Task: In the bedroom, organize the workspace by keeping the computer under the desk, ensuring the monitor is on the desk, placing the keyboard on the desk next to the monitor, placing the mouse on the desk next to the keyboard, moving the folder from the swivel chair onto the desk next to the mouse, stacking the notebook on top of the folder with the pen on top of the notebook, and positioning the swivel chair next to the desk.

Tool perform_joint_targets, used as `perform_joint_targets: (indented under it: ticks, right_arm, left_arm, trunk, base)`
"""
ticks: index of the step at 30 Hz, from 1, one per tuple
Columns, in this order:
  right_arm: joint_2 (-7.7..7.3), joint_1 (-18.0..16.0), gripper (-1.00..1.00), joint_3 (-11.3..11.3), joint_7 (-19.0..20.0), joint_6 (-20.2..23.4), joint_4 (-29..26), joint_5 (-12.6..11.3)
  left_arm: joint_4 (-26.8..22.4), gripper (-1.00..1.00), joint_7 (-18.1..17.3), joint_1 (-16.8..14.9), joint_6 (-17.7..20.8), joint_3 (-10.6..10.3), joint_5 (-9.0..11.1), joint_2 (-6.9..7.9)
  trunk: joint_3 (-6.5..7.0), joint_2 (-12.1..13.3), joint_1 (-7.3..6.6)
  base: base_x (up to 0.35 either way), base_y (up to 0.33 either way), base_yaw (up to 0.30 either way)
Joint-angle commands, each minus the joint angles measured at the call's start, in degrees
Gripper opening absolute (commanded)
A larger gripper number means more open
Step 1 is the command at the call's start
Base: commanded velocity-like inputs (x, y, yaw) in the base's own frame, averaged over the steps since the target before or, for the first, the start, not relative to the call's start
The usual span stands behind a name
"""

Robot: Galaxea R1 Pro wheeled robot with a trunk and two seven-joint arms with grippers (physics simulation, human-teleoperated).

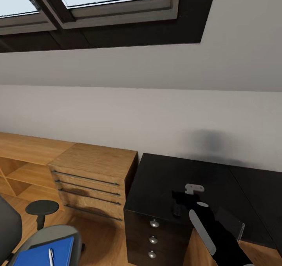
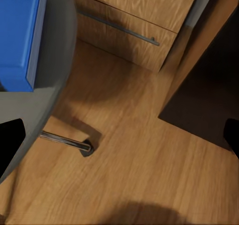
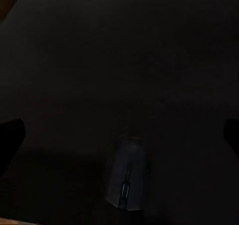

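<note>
the right gripper [image 1: 178,207] hangs over the glossy black desk [image 1: 164,175], fingers spread wide, the rounded mouse [image 3: 127,180] lying on the desktop between them, untouched. the left gripper [image 2: 119,138] also gapes, holding nothing above wooden floor [image 2: 139,175]. the flat blue folder [image 1: 43,254] with a pen [image 1: 51,257] rests on the grey swivel chair [image 1: 58,234], beside the wooden drawer cabinet [image 1: 94,179].

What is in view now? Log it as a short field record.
desk: long black desk with silver-knobbed drawers, beside light wooden drawer cabinet
mouse: small rounded mouse lying on desk, ahead of right gripper
right gripper: open, above desk
folder: flat bright blue folder on grey swivel chair seat, pale pen on it
left gripper: left gripper open, above wooden floor
</note>
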Motion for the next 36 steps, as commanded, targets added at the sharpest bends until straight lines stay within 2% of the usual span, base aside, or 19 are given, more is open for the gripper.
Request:
perform_joint_targets:
  ticks: [1,17,27,36]
  right_arm:
    - [-0.05,-0.06,1.00,0.21,-0.64,0.13,0.22,-0.57]
    - [0.21,-0.06,1.00,-0.07,-0.92,0.67,6.96,-0.67]
    - [0.29,-0.06,1.00,-0.05,-0.85,0.64,7.50,-0.68]
    - [0.31,-0.09,1.00,-0.05,-0.85,0.58,8.52,-0.60]
  left_arm:
    - [-0.01,1.00,-0.11,-0.04,-0.16,0.51,-0.57,-0.04]
    - [-0.01,1.00,-0.06,-0.06,-0.24,0.51,-0.55,-0.10]
    - [-0.01,1.00,-0.07,-0.04,-0.29,0.51,-0.53,-0.10]
    - [-0.01,1.00,-0.06,-0.05,-0.33,0.51,-0.53,-0.10]
  trunk:
    - [-0.08,-0.05,0.03]
    - [-0.08,-0.05,0.03]
    - [-0.08,-0.05,0.03]
    - [-0.08,-0.05,0.03]
  base:
    - [0.255,0.000,0.000]
    - [0.037,0.000,0.000]
    - [0.143,0.000,0.000]
    - [0.035,0.000,0.000]
